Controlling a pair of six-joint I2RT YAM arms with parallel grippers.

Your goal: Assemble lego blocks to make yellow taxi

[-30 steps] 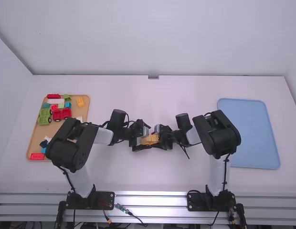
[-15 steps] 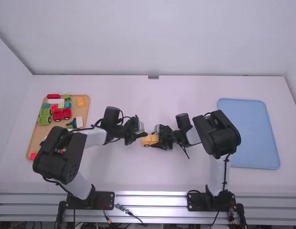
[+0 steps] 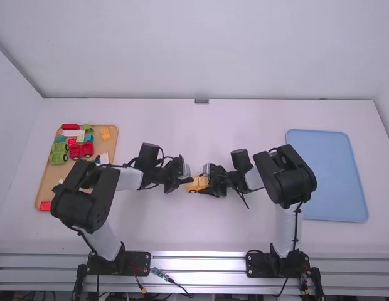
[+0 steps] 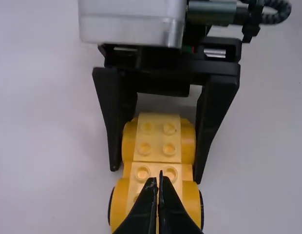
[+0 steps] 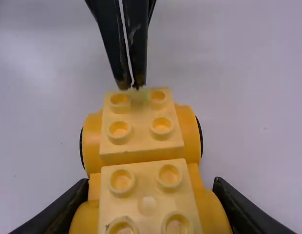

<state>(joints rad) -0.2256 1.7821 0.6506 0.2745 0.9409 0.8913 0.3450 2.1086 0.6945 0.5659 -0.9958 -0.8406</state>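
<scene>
On the high view's clock face, the yellow car body sits near the centre, the left gripper at its nine o'clock with jaws together, the right gripper at three o'clock, jaws clamped on its sides.

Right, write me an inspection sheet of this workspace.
Surface: white table
Job's things: yellow car near the middle, studs up; more blocks in tan tray
Clutter: nothing seen; blue tray lies at the right
Left gripper: fingers together, tips at one end of the car
Right gripper: fingers pressed to both sides of the car
Cables: black cable along right arm; wires at the front edge
Surroundings: white walls
</scene>
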